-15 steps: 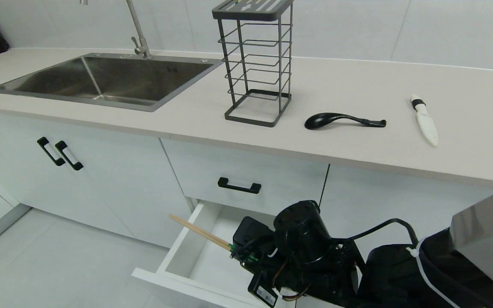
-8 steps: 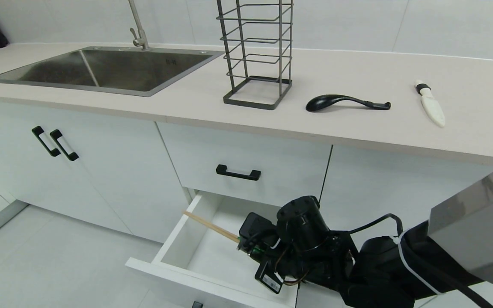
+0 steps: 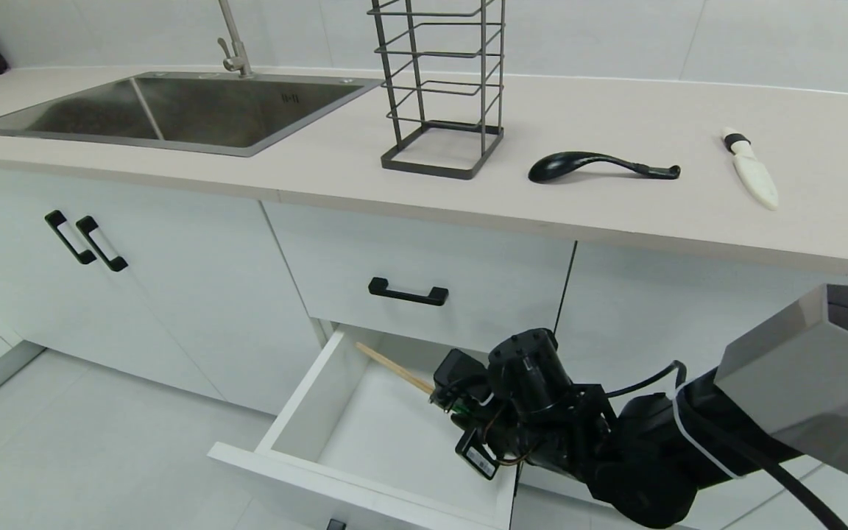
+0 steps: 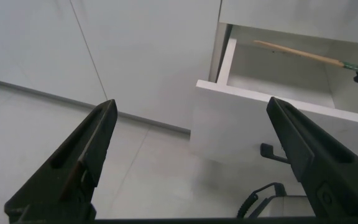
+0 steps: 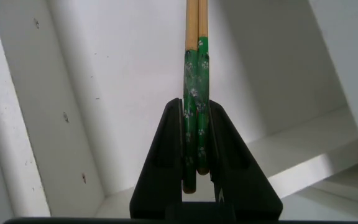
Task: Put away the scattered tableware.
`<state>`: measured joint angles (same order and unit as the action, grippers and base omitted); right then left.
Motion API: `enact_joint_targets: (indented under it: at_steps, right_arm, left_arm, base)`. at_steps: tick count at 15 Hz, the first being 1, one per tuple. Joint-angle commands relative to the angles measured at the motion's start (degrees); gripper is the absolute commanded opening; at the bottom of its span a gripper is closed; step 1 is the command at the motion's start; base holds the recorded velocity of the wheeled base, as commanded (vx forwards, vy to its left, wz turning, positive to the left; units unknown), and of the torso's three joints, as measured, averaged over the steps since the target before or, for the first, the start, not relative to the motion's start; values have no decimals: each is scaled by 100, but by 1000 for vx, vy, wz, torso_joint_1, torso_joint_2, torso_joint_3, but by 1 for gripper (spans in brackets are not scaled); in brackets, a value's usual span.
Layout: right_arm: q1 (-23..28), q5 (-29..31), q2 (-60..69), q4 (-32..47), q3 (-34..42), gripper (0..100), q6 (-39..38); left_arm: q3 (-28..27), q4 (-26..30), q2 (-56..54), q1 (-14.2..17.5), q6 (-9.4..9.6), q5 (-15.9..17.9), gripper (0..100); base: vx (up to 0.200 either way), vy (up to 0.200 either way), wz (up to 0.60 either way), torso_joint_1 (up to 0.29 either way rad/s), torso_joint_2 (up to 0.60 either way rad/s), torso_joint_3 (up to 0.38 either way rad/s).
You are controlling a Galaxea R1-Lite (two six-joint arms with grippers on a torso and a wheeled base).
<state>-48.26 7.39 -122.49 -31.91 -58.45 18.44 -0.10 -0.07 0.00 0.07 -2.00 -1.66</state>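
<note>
My right gripper [image 3: 447, 395] is shut on a pair of wooden chopsticks [image 3: 393, 368] with green ends [image 5: 195, 106]. It holds them over the inside of the open white drawer [image 3: 299, 471], tips pointing toward the drawer's back left. On the counter lie a black spoon [image 3: 599, 165] and a white knife [image 3: 752, 177] with a black band. My left gripper [image 4: 194, 155] is open, held up higher than the open drawer [image 4: 247, 106], nothing between its fingers. From there the chopsticks [image 4: 297, 53] show inside the drawer.
A dark wire rack [image 3: 442, 85] stands on the counter [image 3: 615, 213] beside a steel sink [image 3: 166, 110] with a tap. A closed drawer with a black handle [image 3: 407, 294] sits above the open one. Cabinet doors with black handles [image 3: 85, 239] are at the left.
The head camera has tilted down and shifted. My right gripper has carried the chopsticks further back and right, deeper over the open drawer.
</note>
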Motion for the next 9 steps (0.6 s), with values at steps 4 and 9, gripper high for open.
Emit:
enact_joint_targets:
  at_steps: [4, 9]
  right_arm:
    - [-34, 351, -460, 432, -685, 0, -385]
    - [-157, 553, -864, 1267, -1581, 0, -974]
  left_arm:
    - [1, -1, 0, 1, -11, -1, 100]
    - [1, -1, 0, 1, -2, -1, 100]
  base:
    - [0, 0, 0, 0, 0, 0]
    - [0, 0, 0, 0, 0, 0]
